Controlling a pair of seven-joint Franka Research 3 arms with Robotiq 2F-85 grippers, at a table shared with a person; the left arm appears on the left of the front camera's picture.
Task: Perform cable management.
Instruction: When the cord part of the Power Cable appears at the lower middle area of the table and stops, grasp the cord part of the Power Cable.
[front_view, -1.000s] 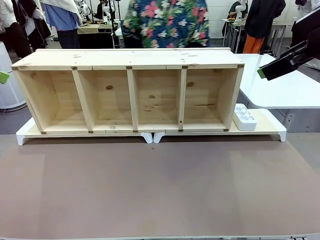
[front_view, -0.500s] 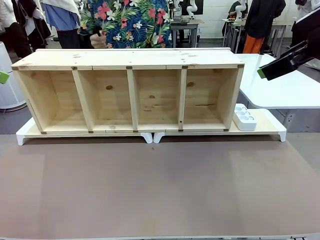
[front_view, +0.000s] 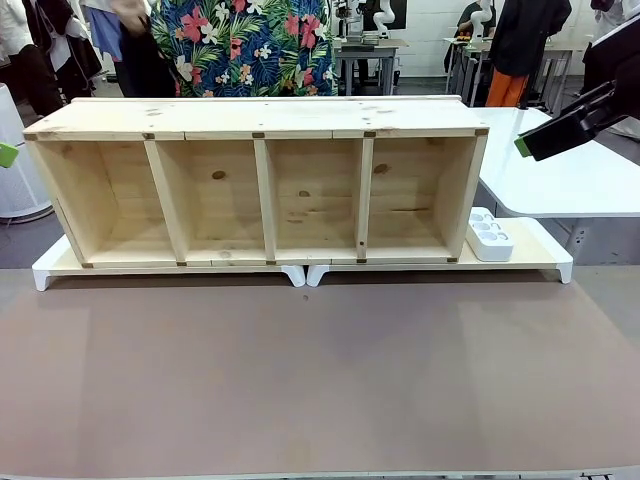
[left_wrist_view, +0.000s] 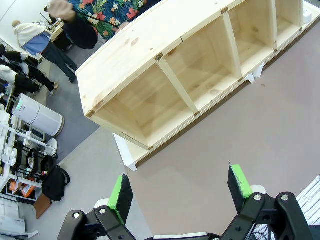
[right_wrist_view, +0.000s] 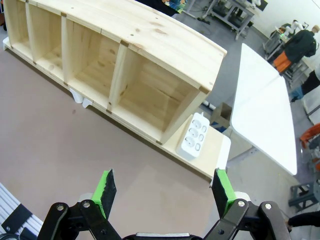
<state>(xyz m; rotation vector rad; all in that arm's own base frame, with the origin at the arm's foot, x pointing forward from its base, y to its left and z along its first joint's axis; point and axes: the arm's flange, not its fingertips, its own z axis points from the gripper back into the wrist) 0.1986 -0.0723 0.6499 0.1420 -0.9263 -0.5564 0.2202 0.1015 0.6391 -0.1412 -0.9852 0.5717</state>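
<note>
Nearest, the left pincer hangs released, its green pads spread wide over the bare brown table. The right pincer is equally splayed and grasps nothing, held high off to the right side. Neither touches anything, so the tidying looks not yet started and all of the routing is left to do.

Beyond the bare table top stand two low white riser platforms, end to end. They carry a long pale pine shelf unit with four open compartments, all empty. Just beside the shelf's right end, on the right riser, lies the small white multi-socket power strip, sockets up. The thin black cable joined to it is hidden from these angles; I judge it trails off behind the riser.

The shelf's right wall crowds the strip, so a reach from the right looks easier. Farther off, a person in a floral shirt stands behind the shelf, and a white side table sits at the right.
</note>
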